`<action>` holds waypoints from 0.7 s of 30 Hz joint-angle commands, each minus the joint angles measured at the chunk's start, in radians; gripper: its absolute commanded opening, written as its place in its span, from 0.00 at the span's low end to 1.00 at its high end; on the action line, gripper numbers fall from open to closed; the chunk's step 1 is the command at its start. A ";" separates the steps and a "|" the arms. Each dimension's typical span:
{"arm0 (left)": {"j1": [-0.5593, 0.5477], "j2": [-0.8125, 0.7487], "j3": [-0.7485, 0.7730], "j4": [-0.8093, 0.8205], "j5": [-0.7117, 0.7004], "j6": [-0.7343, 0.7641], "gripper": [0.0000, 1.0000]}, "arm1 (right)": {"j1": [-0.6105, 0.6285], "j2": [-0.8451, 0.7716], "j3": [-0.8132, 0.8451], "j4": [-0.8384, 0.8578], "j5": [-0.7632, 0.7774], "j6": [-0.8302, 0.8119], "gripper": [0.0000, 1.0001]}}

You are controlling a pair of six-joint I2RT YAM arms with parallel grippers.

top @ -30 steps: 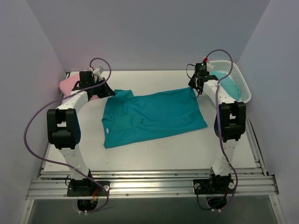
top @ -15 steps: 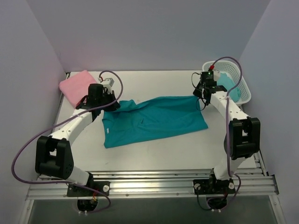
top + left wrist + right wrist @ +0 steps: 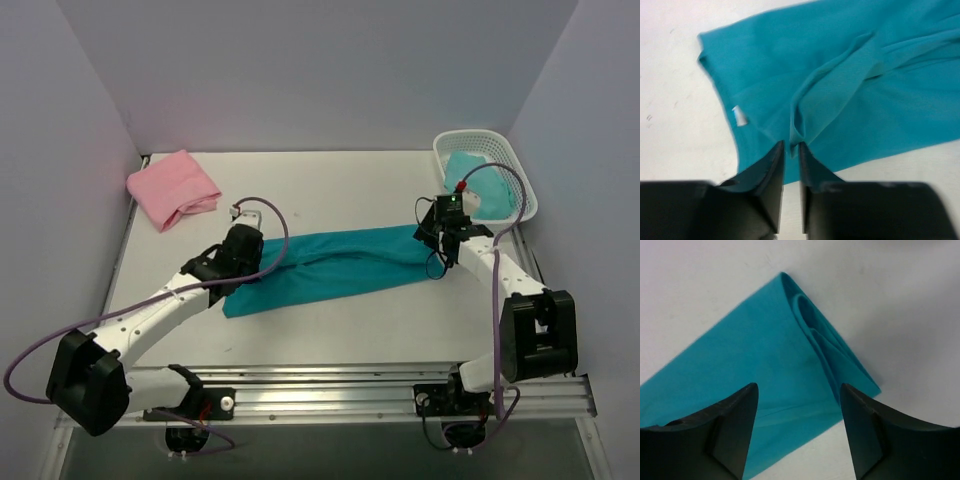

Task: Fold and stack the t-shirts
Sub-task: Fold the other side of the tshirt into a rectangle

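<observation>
Two robot arms reach over a teal t-shirt (image 3: 340, 265) lying on a white table (image 3: 330, 335).

The teal t-shirt lies as a long doubled-over strip running left to right. A pink t-shirt (image 3: 172, 187) sits folded well beyond the teal t-shirt's left end, toward the back. A white basket (image 3: 521, 172) stands near its right end, farther back, with more teal cloth (image 3: 468, 172) inside. At the left end, the left gripper (image 3: 791, 145) has its fingers slightly apart over a raised ridge of the cloth. At the right end, the right gripper (image 3: 799, 386) has fingers spread wide, gripping nothing, over the rolled corner. A small white tag (image 3: 740, 116) shows just left of the raised ridge.
</observation>
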 commanded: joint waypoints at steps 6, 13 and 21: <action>-0.150 0.267 0.179 -0.511 -0.561 -0.451 0.94 | 0.005 -0.073 -0.085 -0.004 0.107 0.123 1.00; -0.172 0.275 0.278 -0.467 -0.668 -0.386 0.94 | 0.011 -0.106 0.018 -0.041 0.106 0.116 1.00; 0.041 0.119 0.125 0.047 -0.355 -0.111 0.94 | 0.089 -0.043 0.079 0.084 -0.069 0.071 0.92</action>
